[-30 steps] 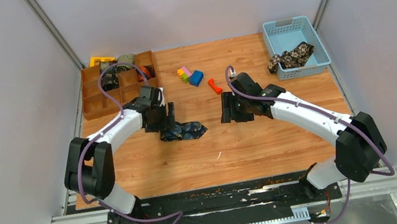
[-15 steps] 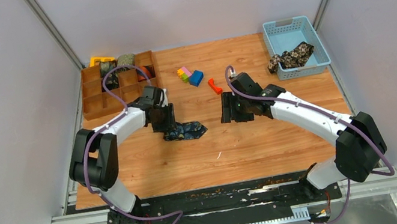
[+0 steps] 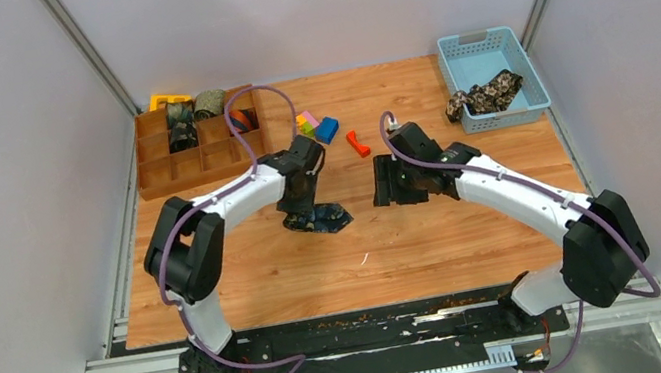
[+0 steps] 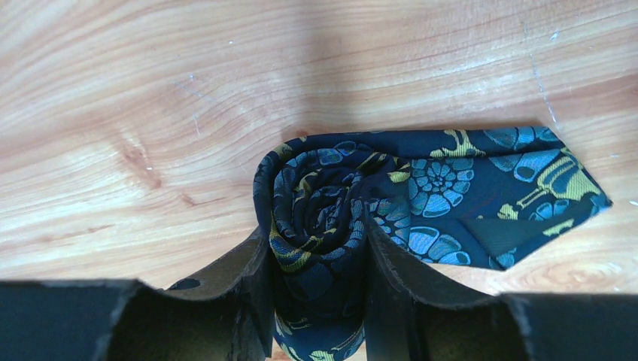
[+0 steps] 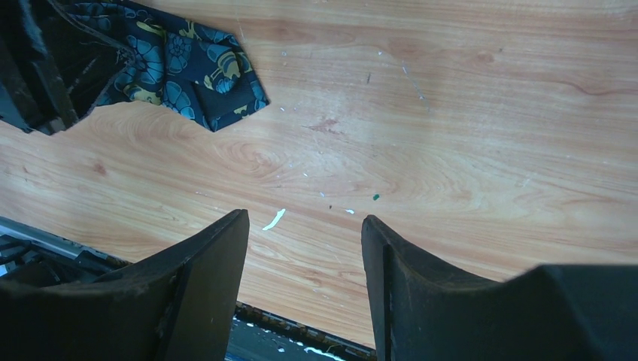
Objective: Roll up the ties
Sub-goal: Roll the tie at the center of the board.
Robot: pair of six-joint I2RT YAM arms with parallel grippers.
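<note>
You've got L fingers clamped on the rolled part of the navy tie, mid-counter, pointed end lying flat; R fingers spread, gripping nothing.

The wooden bench is carrying a navy paisley tie. Its coil is sitting between the left gripper's fingers, its point lying toward the right gripper. Coloured blocks and a red block are lying beyond both. A compartment tray is sitting beyond-left of the left gripper and a blue basket beyond-right of the right.
</note>
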